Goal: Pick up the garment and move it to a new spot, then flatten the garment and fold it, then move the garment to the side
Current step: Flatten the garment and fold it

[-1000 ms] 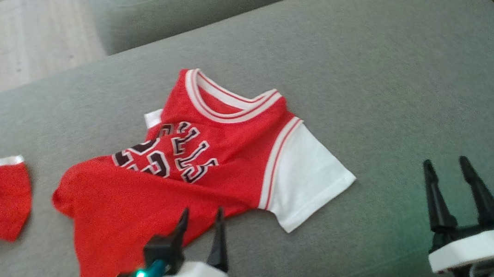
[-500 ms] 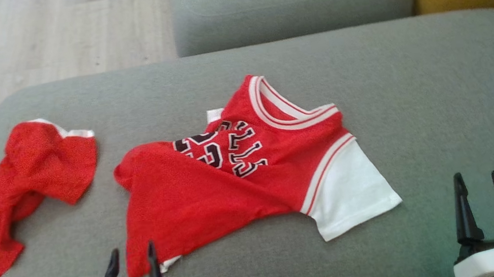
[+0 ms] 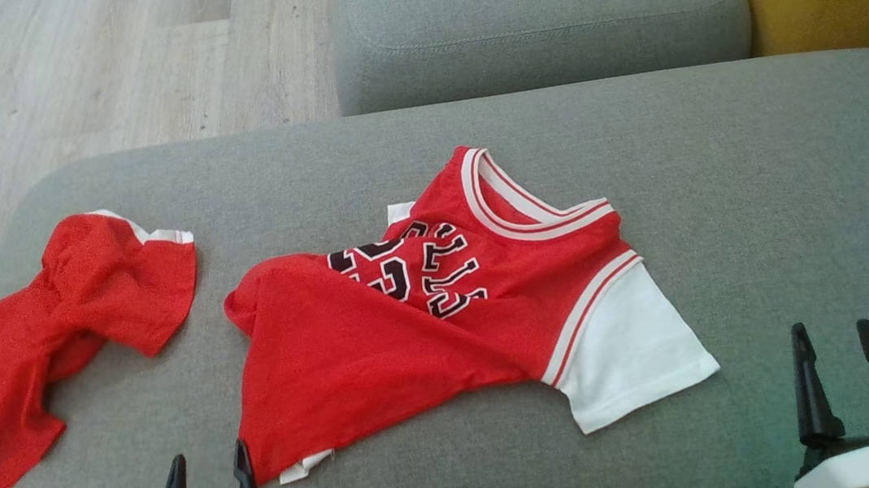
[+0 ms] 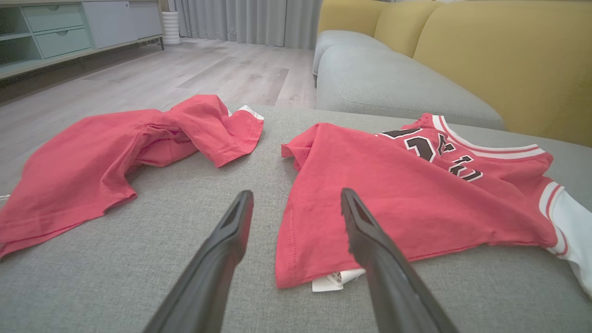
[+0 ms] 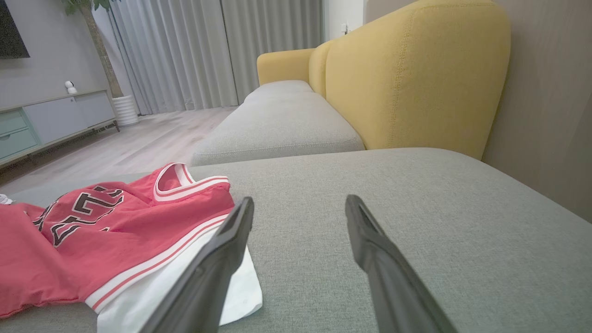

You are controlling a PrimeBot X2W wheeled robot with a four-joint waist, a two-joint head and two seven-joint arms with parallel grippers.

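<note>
The red basketball jersey [image 3: 412,336] lies rumpled mid-seat on the grey sofa [image 3: 760,158]. The left claw [image 3: 208,458], at 7 o'clock, and right claw [image 3: 831,330], at 5 o'clock, hang spread and empty.

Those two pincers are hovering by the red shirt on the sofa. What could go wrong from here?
1. The red basketball jersey with white sleeves lies doubled over itself, so the open left pincer, close to its hem, might pinch only one layer and leave it twisted.
2. The crumpled plain red garment lies just beside it on the grey sofa cushion; a stray grab or drag could catch that instead.
</note>
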